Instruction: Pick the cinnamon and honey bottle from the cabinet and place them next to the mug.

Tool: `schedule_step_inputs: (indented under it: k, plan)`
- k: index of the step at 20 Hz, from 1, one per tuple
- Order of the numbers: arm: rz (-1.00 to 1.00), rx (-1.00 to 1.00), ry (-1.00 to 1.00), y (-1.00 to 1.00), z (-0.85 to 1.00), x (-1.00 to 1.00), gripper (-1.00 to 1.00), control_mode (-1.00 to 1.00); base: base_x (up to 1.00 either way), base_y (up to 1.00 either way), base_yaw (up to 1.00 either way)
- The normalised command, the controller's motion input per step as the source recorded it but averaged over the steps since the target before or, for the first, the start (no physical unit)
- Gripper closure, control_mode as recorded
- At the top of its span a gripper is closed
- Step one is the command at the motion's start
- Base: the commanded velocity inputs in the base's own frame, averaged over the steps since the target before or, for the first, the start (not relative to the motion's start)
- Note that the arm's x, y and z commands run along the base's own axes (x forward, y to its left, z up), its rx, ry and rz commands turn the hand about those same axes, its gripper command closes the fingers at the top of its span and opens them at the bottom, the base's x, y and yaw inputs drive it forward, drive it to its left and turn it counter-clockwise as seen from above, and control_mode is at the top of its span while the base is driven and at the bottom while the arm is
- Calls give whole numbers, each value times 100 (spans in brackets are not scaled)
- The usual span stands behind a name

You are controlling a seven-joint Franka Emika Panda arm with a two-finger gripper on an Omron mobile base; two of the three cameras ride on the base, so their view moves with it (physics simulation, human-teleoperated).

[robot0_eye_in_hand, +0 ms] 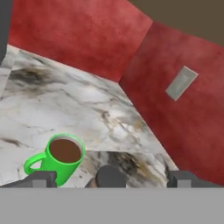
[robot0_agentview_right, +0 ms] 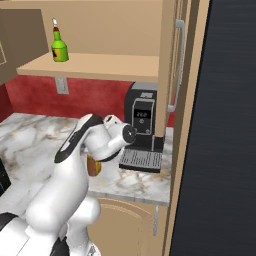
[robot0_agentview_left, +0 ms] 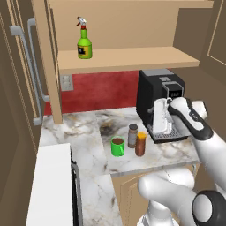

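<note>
Marble counter (robot0_agentview_left: 88, 132) filled the lower middle of the left base view, where the green mug (robot0_agentview_left: 117, 146) of brown liquid stood just left of the cinnamon (robot0_agentview_left: 132, 135) and honey bottle (robot0_agentview_left: 141, 144); the gripper (robot0_agentview_left: 161, 117) hung to their right, above them. Right base view: the arm hid part of the amber bottle. Hand view: fingers (robot0_eye_in_hand: 41, 179) spread wide, the mug at lower left, the cinnamon's dark cap between the tips.

Pincer (robot0_eye_in_hand: 109, 179) spread wide, empty, angled downward
</note>
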Motion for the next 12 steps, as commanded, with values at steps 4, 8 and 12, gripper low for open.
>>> schedule_step_inputs:
  k: [4,8,12]
  plan:
    - [-29,1,2,0,59,-29,-100,-100,0,0,0]
    - [-36,2,7,0,63,-30,-100,-100,0,0,0]
    - [-41,7,12,0,62,-41,-100,-100,0,0,0]
